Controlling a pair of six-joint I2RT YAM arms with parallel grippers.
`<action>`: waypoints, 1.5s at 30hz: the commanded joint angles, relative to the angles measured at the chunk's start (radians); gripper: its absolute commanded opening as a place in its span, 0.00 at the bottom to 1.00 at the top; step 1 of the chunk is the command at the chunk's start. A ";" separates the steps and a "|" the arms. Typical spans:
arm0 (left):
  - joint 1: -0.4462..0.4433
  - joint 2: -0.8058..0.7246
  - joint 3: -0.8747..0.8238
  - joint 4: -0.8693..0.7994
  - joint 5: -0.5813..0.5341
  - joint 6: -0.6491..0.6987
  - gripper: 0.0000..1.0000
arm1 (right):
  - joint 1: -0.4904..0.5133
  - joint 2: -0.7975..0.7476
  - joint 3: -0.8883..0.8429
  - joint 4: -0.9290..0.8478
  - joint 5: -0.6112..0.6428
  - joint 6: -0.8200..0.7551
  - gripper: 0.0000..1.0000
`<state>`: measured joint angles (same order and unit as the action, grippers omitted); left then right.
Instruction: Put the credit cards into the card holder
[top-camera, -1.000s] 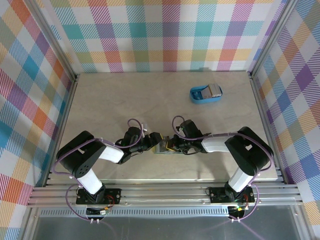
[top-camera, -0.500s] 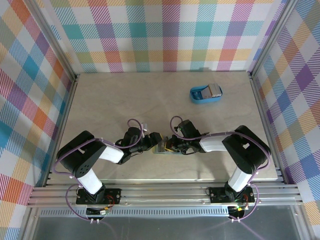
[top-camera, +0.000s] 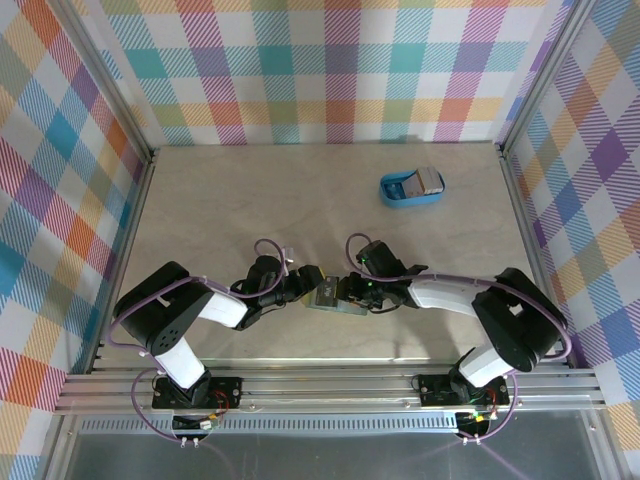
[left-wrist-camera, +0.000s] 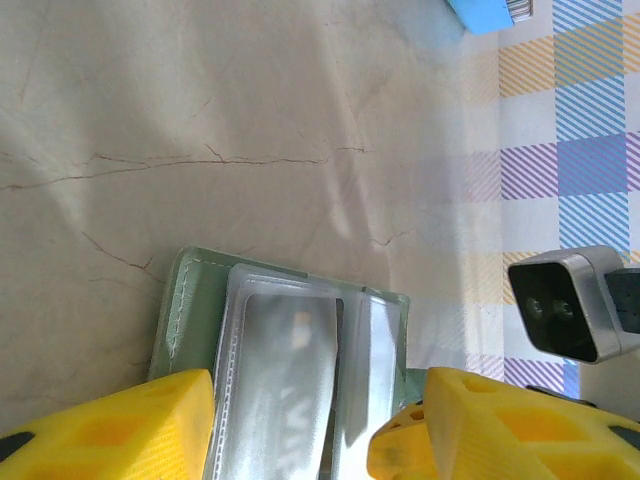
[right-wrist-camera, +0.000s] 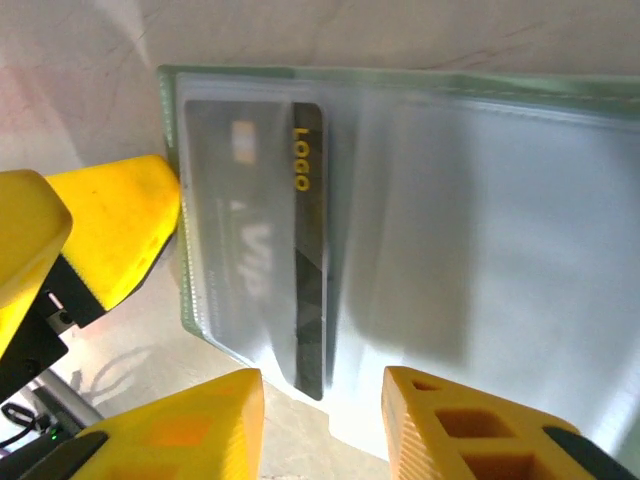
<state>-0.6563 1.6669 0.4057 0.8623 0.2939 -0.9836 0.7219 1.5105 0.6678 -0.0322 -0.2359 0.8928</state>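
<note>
The sage-green card holder (top-camera: 328, 299) lies open on the table between my two grippers. In the left wrist view its green edge (left-wrist-camera: 190, 300) frames clear sleeves with a grey credit card (left-wrist-camera: 290, 370) inside. The right wrist view shows that dark grey card (right-wrist-camera: 305, 230), printed LOGO and VIP, almost fully in its sleeve, its end sticking out. My right gripper (right-wrist-camera: 322, 400) is open, one finger on each side of the card's end and apart from it. My left gripper (left-wrist-camera: 300, 425) stands open, its yellow fingertips (left-wrist-camera: 120, 420) over the holder's two side edges.
A bright blue tray (top-camera: 411, 187) with more cards (top-camera: 430, 181) sits at the back right; its corner (left-wrist-camera: 490, 12) shows in the left wrist view. The two grippers (top-camera: 305, 285) (top-camera: 352, 290) are close together near the table's front middle. Plaid walls surround the table.
My right gripper has opened and let go of the grey card, which stays in the sleeve. The right arm's elbow has swung out to the right. The left gripper has not moved.
</note>
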 joint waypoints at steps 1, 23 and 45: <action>-0.032 0.060 -0.024 -0.081 -0.016 -0.006 0.58 | 0.007 -0.016 0.049 -0.129 0.067 -0.040 0.37; -0.032 0.102 -0.057 0.023 -0.009 -0.026 0.57 | 0.062 0.174 0.231 -0.214 0.061 -0.082 0.26; -0.032 0.116 -0.057 0.053 -0.001 -0.041 0.56 | 0.066 0.191 0.237 -0.107 -0.043 -0.084 0.16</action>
<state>-0.6590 1.7206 0.3614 1.0313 0.2859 -1.0103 0.7795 1.6955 0.8810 -0.2005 -0.2161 0.8215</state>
